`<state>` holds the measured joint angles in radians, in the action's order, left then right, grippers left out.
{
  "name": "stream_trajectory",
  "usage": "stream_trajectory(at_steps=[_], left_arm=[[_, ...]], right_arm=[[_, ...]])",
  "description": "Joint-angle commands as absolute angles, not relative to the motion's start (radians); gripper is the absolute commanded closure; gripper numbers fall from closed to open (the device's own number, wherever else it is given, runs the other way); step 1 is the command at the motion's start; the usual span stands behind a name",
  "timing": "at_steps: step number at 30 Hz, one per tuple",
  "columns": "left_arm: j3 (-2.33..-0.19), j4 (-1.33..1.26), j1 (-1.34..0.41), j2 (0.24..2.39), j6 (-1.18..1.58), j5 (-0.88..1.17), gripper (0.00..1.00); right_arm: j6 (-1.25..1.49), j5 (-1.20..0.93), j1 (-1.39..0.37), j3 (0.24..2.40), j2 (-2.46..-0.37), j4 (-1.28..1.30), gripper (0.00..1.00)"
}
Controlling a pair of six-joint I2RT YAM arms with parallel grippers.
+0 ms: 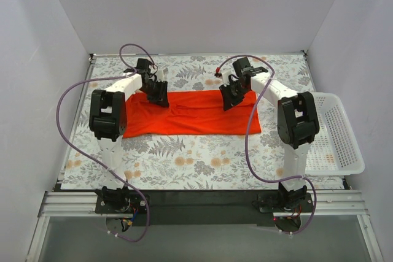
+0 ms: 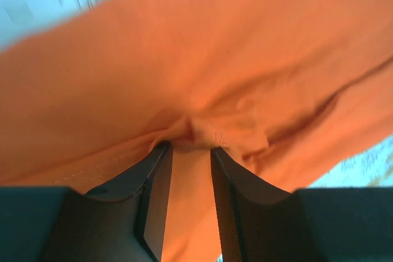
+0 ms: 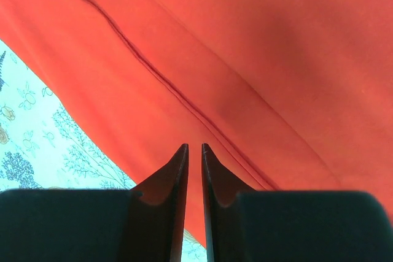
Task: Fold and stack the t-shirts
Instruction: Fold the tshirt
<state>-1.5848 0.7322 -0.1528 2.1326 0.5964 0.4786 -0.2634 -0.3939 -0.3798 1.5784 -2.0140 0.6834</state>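
One bright orange-red t-shirt [image 1: 193, 115] lies as a wide strip across the middle of the floral mat [image 1: 184, 164]. My left gripper [image 1: 159, 94] is over its left part, partly open above a bunched fold of the cloth [image 2: 209, 133]. My right gripper [image 1: 231, 97] is at its far right part. Its fingers [image 3: 181, 170] are almost together, with their tips on the cloth [image 3: 264, 59] beside a seam line [image 3: 153, 72]. They hold nothing. The cloth lies smooth around them.
A white slotted basket [image 1: 338, 133] stands off the mat's right edge, beside the right arm. Grey walls close in the left, back and right sides. Purple cables loop from both arms over the mat.
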Motion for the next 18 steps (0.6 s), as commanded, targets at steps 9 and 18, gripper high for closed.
stream_trajectory(at_steps=[9, 18], left_arm=[[-1.832, 0.736, -0.221, 2.203, 0.558, 0.365, 0.7], [-1.588, 0.739, -0.187, 1.949, 0.557, 0.364, 0.68]], right_arm=[[-0.276, -0.417, -0.368, 1.557, -2.0, 0.69, 0.81], [-0.35, -0.25, -0.365, 1.562, -2.011, 0.693, 0.81]])
